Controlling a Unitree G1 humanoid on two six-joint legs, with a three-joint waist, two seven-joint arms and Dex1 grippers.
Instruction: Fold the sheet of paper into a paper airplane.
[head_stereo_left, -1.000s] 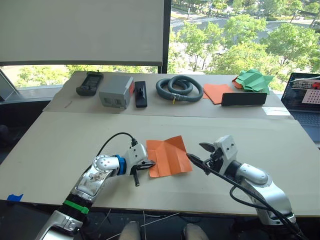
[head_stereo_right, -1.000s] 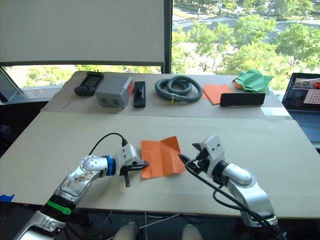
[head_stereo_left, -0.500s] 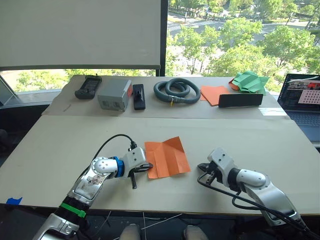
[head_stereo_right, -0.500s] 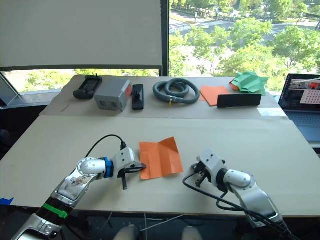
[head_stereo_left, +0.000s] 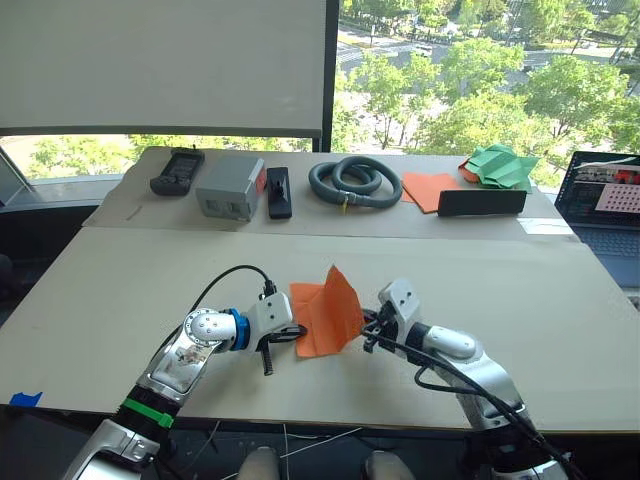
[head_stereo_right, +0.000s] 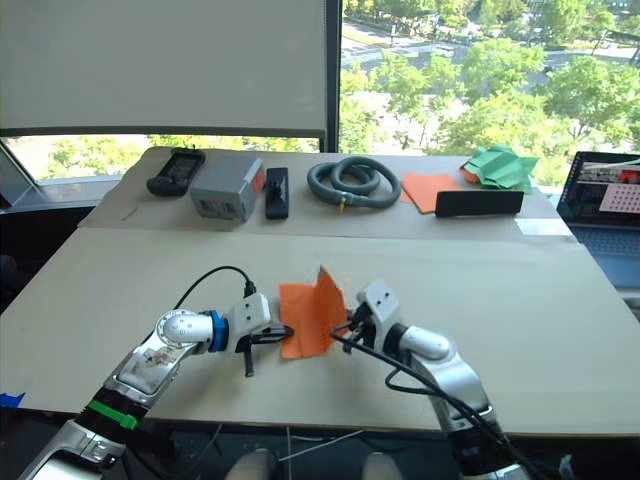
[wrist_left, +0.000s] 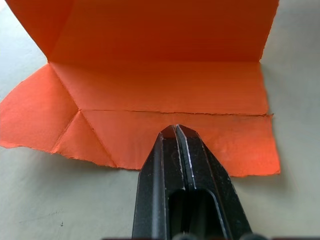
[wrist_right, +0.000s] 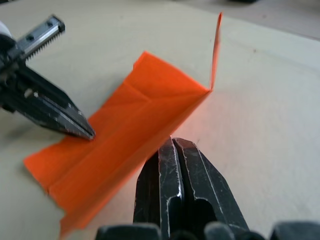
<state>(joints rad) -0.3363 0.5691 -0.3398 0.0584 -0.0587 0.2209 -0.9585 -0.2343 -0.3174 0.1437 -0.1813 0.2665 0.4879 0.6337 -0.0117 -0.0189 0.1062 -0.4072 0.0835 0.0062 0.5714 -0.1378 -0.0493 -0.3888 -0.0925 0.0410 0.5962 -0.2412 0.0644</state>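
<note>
The sheet of paper is bright orange and creased, lying on the near table between my two grippers. Its left half lies flat, while its right half stands up as a flap. My left gripper is shut, with its tip resting on the flat half's left edge. On the other side, my right gripper is shut too, its tip at the edge of the raised flap. The paper's edge is between its fingers.
On the far table stand a black remote, a grey box, a black block, a coiled hose, smooth orange sheets, a black bar and a green paper shape. A laptop sits far right.
My right gripper has shut and swung left to the paper's right edge, and the paper's right half has risen from flat to upright. The left gripper has stayed put.
</note>
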